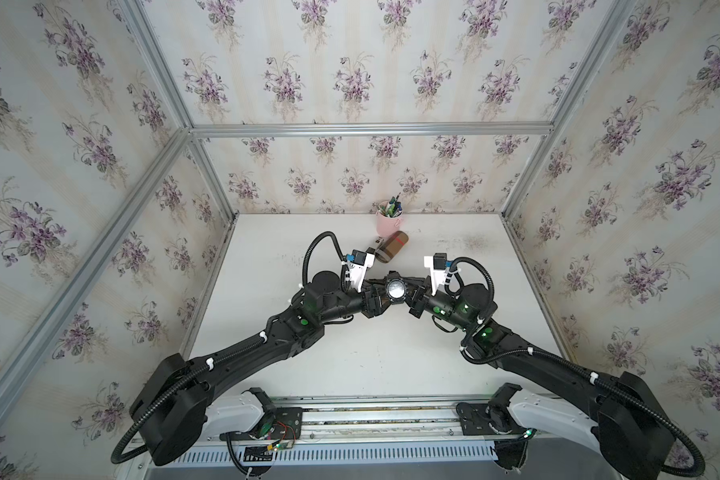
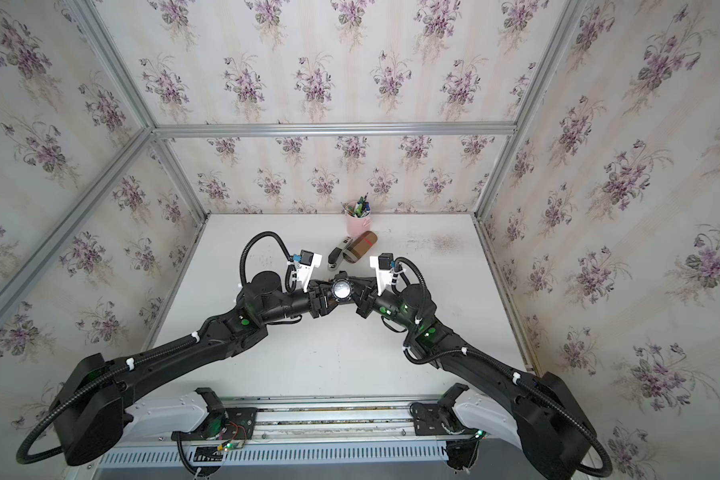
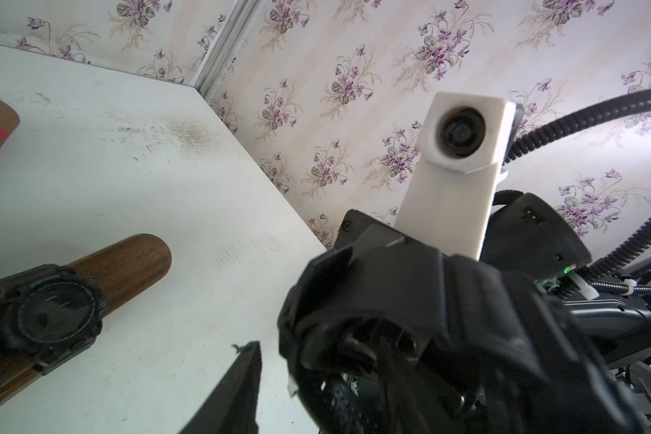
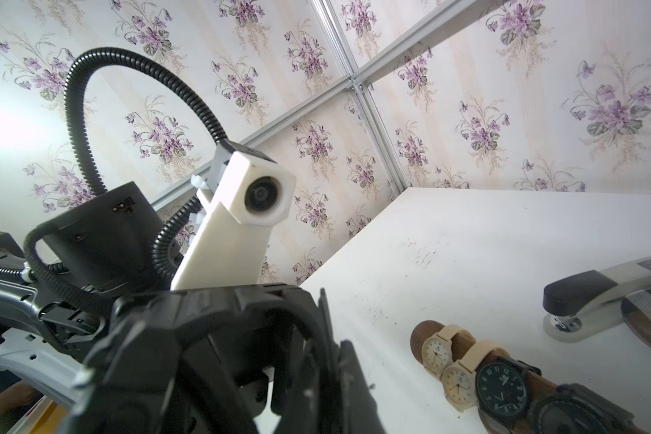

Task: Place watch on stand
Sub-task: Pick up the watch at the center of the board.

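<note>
**Top views.** A black, round-faced, chunky-cased wristwatch (image 1: 394,287) sat face up between the fingertips of the left gripper (image 1: 378,301) and the right gripper (image 1: 411,298). Both were close alongside it, but contact could not be confirmed. The right fingers were pressed together, and whether anything was between them could not be determined. The left fingers were about half open. Beyond the fingertips, and apart from them, lay a tan plaid cylinder with a red stripe (image 1: 393,247), a grey-and-black stapler (image 2: 337,253) and a pink cup of pens (image 1: 387,222).

**Left wrist view.** Another black watch sat across the dark-brown wooden bar stand (image 3: 128,263), near its rounded free end. It was below the one left finger (image 3: 241,387) in view.

**Right wrist view.** Two cream watches (image 4: 436,349) and a black numeral-dial watch (image 4: 500,387) occupied the bar farther from the right fingers. The numeral-dial watch sat just beside another black watch.

**Assessment.** The case was judged rigid and fairly weighty, the glass glossy, slippery and easily scratched, and the strap pliable. A hold on the strap beside the case, or on the case flanks, was preferred to the glass. The obstruction was the two grippers standing close to each other.
</note>
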